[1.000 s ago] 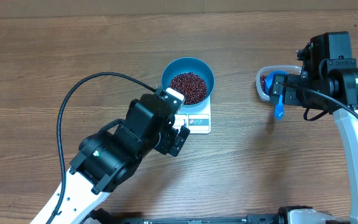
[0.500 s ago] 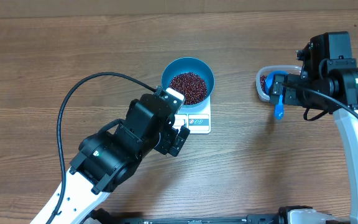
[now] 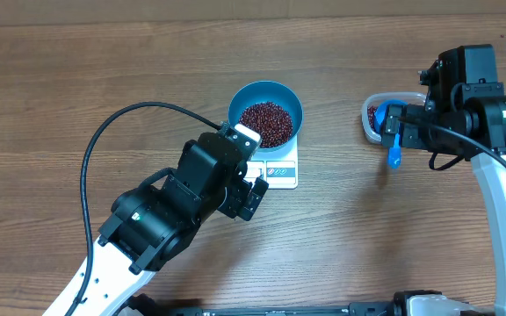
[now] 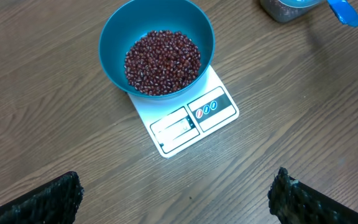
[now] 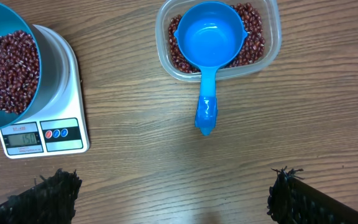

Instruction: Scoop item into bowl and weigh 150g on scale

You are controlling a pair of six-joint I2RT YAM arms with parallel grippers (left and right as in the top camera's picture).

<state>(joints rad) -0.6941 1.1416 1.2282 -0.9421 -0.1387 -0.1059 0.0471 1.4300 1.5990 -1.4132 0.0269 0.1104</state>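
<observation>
Maroon, tiny oval beans point(image 3: 266, 123) heap inside the round bright-blue bowl point(image 3: 286, 98), which sits on the far part of the small flat white square scale point(image 3: 281, 171) mid-table; more beans lie in the clear plastic tub point(image 5: 272, 37) to the right, under the small blue handled scoop point(image 5: 211, 43), its handle poking over the near rim; the left gripper point(image 4: 176, 199) and right gripper point(image 5: 169, 193) both hang spread wide, holding nothing, above the brown wooden table point(image 3: 104, 70).
</observation>
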